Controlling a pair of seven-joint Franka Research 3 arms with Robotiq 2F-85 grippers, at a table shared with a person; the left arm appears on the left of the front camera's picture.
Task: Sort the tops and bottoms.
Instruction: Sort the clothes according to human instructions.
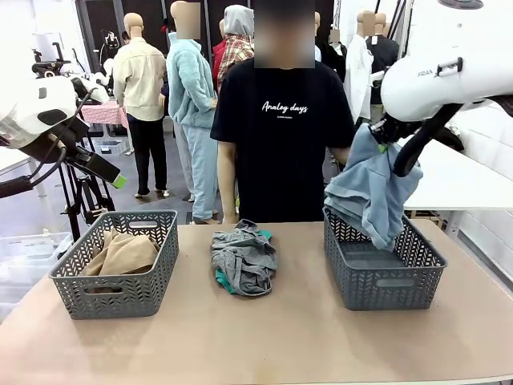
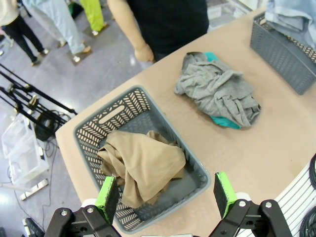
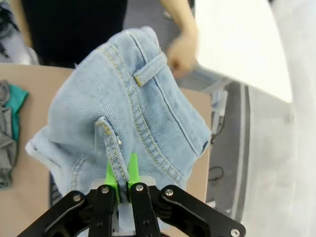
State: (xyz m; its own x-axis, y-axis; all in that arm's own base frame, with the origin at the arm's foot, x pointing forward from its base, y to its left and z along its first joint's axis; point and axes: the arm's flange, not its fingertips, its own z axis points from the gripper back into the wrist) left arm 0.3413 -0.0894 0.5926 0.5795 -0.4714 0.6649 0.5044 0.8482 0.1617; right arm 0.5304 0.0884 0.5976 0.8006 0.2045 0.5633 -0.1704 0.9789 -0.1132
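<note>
right gripper (image 3: 120,173) is clamped on light blue denim garment (image 3: 128,94), lower centre | left gripper (image 2: 165,192) is held wide apart

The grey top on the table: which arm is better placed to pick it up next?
Probably left: the left claw is open and free for the grey top; the right claw is shut on the denim garment.

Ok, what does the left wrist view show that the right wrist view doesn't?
Left wrist view: the tan top lying in the left basket, and the open left gripper. Right wrist view: the right gripper shut on a belt loop of the denim bottoms. Both: the denim bottoms, the grey top heaped over the teal top, the table.
</note>
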